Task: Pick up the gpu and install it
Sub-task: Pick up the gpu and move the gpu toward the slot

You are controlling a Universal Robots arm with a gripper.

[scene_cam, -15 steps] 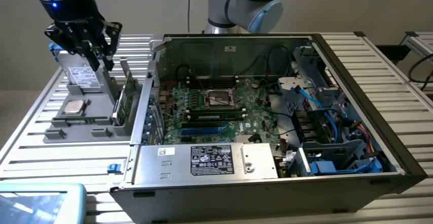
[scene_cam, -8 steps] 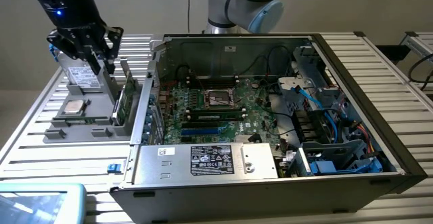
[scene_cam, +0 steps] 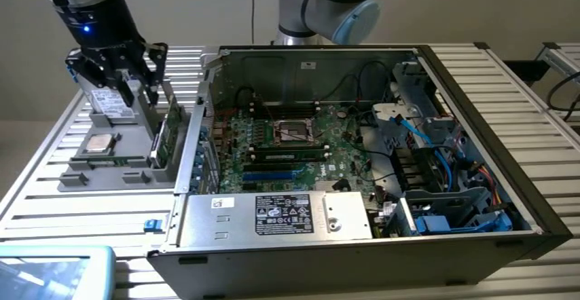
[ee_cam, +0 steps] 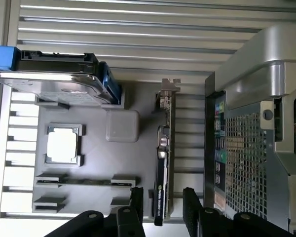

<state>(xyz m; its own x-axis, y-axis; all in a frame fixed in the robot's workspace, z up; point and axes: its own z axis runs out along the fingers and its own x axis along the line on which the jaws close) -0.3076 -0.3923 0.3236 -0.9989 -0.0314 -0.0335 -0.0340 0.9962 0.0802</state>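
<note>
Right now the gripper (scene_cam: pixel 140 91) hangs low over the grey parts tray (scene_cam: pixel 86 179), which sits on the exterior view's left, just beside the open computer case (scene_cam: pixel 363 263). It holds nothing, and its jaws are partly open. In the wrist view, the two black fingers (ee_cam: pixel 137 205) sit either side of one end of the gpu (ee_cam: pixel 165 148). The card stands on its long edge in a slot of the tray. I cannot tell whether either finger touches it. A hard drive (ee_cam: pixel 54 85) and a square processor chip (ee_cam: pixel 64 145) rest in the same tray. Inside the case, the motherboard (scene_cam: pixel 272 144) lies flat.
</note>
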